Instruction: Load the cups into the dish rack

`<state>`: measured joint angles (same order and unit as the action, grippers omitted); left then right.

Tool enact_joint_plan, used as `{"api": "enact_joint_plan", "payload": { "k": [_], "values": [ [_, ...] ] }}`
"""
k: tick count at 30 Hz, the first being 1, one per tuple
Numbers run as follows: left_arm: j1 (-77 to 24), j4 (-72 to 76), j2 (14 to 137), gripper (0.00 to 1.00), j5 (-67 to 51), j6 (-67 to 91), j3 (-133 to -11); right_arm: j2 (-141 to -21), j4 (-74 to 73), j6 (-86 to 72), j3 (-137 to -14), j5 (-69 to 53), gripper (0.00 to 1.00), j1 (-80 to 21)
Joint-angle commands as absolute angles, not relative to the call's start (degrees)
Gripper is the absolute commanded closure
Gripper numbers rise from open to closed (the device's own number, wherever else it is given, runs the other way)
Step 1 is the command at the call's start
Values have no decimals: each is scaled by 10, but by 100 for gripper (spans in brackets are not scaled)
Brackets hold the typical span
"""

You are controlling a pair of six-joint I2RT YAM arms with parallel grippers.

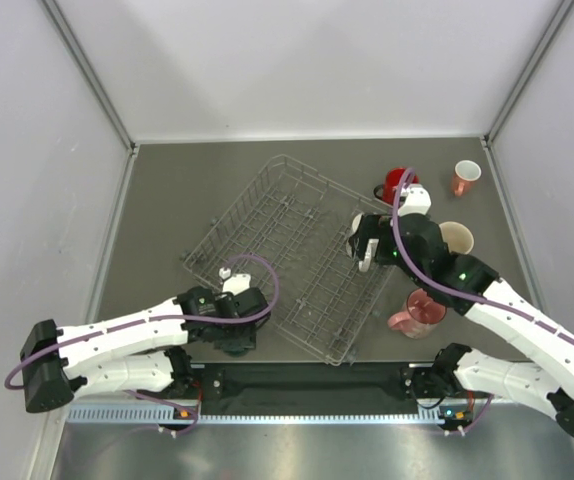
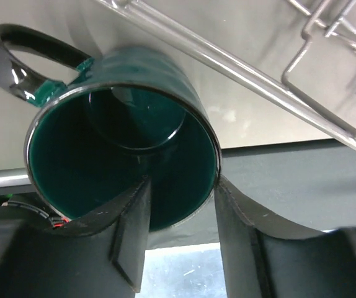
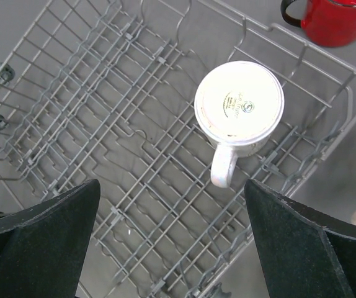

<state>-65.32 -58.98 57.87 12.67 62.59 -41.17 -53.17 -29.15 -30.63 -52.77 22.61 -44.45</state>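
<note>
The dish rack [image 1: 287, 250] lies at an angle mid-table. My left gripper [image 1: 235, 325] is at its near-left edge, closing on the wall of a dark teal mug [image 2: 122, 155], one finger [image 2: 128, 230] inside it and one outside. A rack wire [image 2: 258, 81] runs just beyond the mug. My right gripper [image 3: 172, 186] is open and empty above the rack's [image 3: 103, 124] right corner. Under it a cream mug [image 3: 239, 102] stands upside down in the rack. On the table are a red mug [image 1: 397, 183], a small salmon mug [image 1: 464, 177], another cream mug [image 1: 455, 238] and a translucent pink mug [image 1: 417, 312].
The red mug [image 3: 336, 22] stands just outside the rack's far corner in the right wrist view. White walls close in the table on three sides. A black strip [image 1: 307, 380] runs along the near edge between the arm bases.
</note>
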Motion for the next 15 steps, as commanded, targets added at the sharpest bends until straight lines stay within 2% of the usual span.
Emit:
{"api": "enact_joint_plan", "payload": {
  "k": [1,5,9,15],
  "values": [
    [-656,-567,574,52,119,620,-393,-512,-268,-316,-519,222,0,-444],
    [-656,-564,570,59,116,621,-378,-498,-270,-321,-510,224,0,-445],
    [-656,-566,567,75,108,625,-368,-488,-270,-323,-500,227,0,-444],
    [-656,-606,519,86,85,646,-379,-493,-270,-320,-499,212,0,-443]
  ]
}}
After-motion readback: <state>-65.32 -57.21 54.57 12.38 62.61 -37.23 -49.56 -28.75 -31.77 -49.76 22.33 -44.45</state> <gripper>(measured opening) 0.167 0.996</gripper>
